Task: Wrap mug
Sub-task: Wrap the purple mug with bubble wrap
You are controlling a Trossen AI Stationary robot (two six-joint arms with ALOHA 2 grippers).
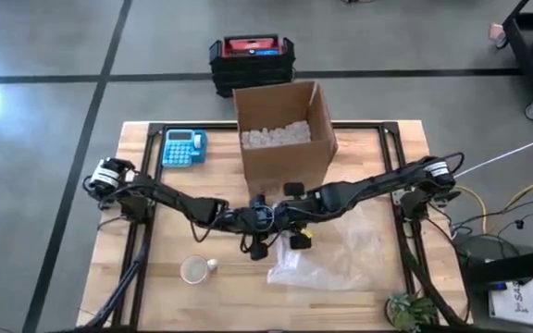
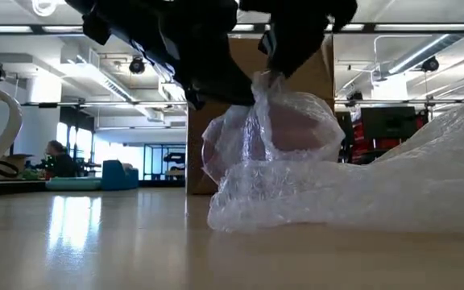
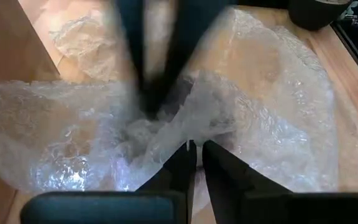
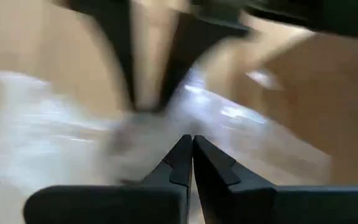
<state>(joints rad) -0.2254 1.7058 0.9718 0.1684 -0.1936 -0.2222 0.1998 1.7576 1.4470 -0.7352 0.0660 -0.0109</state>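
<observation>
Counting from above, I see one mug [image 1: 195, 269] at seven o'clock on the table [image 1: 368, 157], standing apart from one bubble wrap sheet [image 1: 327, 254], one cardboard box [image 1: 283, 139] (twelve o'clock), one calculator [image 1: 184, 147]. Left gripper [image 3: 196, 152] and right gripper [image 4: 191, 144] both pinch the wrap.

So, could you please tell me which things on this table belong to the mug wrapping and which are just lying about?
Part of the job:
- bubble wrap, pinched between both grippers
- mug, inside the bubble wrap
- left gripper
- right gripper
- probably the cardboard box holding packing filler

Just lying about:
- bare white mug, near the front edge
- blue calculator
- small plant at the front right corner
</observation>
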